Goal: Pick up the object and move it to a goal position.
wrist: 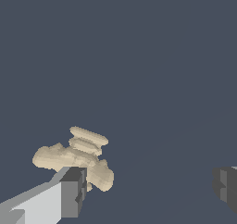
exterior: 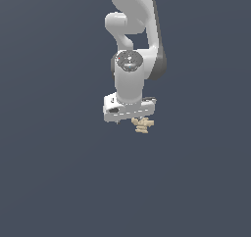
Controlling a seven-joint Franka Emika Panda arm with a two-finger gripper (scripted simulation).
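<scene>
The object [exterior: 143, 125] is a small beige knobbly lump on the dark floor, just under the exterior view's right side of my white gripper [exterior: 130, 119]. In the wrist view the object [wrist: 76, 156] lies right by one grey finger pad [wrist: 74, 190], partly behind it; whether they touch is unclear. The other pad [wrist: 226, 188] stands far off, with a wide gap between. My gripper [wrist: 150, 190] is open and holds nothing. The fingertips are hidden under the hand in the exterior view.
The white arm [exterior: 135, 40] rises straight above the gripper. The surface [exterior: 59, 172] all around is a plain dark blue-grey with no other objects in view.
</scene>
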